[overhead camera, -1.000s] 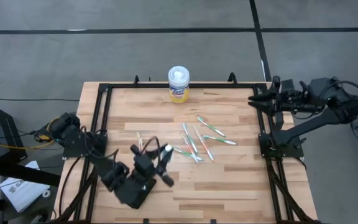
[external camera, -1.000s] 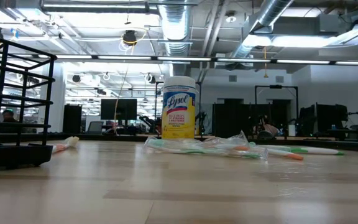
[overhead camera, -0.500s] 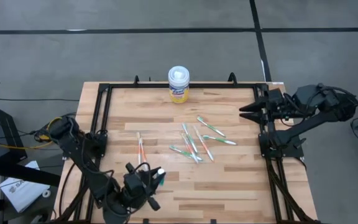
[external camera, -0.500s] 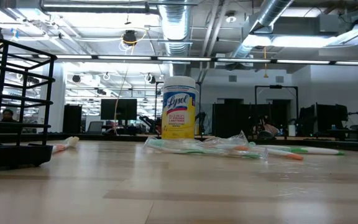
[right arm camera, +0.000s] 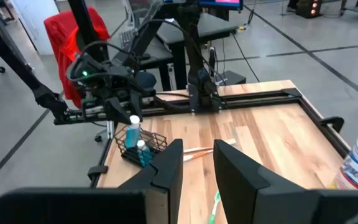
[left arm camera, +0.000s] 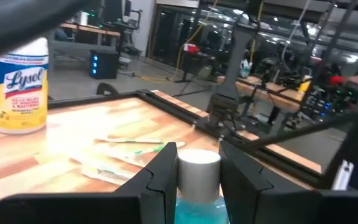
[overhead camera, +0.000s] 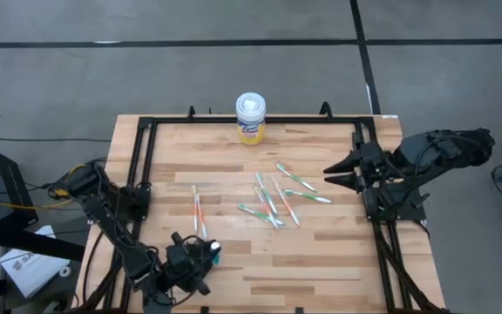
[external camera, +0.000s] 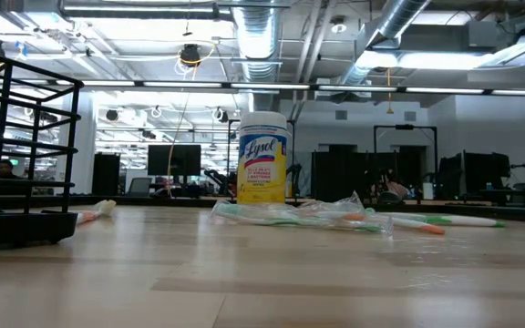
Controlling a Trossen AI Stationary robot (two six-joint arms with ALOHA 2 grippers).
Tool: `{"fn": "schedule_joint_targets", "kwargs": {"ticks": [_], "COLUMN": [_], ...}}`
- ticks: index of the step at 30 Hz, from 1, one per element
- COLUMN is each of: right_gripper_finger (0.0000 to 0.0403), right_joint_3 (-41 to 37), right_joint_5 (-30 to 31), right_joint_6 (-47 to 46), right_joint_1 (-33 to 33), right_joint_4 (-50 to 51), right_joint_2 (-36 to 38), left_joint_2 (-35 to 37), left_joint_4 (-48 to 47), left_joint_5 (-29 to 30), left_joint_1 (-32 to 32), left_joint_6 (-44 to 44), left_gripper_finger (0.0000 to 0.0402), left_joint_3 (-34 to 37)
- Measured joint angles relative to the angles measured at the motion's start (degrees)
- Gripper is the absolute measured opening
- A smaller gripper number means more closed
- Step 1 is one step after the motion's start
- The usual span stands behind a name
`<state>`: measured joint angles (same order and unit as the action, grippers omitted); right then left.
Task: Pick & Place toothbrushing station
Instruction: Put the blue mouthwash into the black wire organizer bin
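High view: left tool (overhead camera: 201, 257) low over the worktop's (overhead camera: 321, 253) near left corner, right tool (overhead camera: 331, 173) spread empty at the right side. Low view: toothbrushing station (external camera: 16, 228) standing there, open wire. Left wrist view: clamped on a white-capped bottle (left arm camera: 197, 167). Probably light, stiff, rattly; best gripped by a top rail.

A white-lidded canister (overhead camera: 251, 119) is set at the far edge of the wooden table (overhead camera: 321, 253). Toothbrushes (overhead camera: 273, 199) are scattered mid-table. The left gripper (overhead camera: 206, 255) is held over the near left edge, the right gripper (overhead camera: 334, 172) over the right side.
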<state>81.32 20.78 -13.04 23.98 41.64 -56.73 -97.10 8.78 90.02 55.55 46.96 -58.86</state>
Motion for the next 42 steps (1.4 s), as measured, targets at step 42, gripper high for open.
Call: {"fn": "schedule_joint_targets", "kwargs": {"ticks": [42], "right_gripper_finger": [0.0082], "right_joint_3": [0.00], "right_joint_5": [-1.29], "right_joint_6": [1.01], "right_joint_1": [-0.86], "right_joint_4": [-4.89], "right_joint_2": [-4.46], "left_joint_2": [3.37], "left_joint_4": [2.61], "left_joint_5": [-1.54], "left_joint_1": [9.15], "left_joint_6": [7.48], "left_gripper_finger": [0.0080], "left_joint_3": [13.69]}}
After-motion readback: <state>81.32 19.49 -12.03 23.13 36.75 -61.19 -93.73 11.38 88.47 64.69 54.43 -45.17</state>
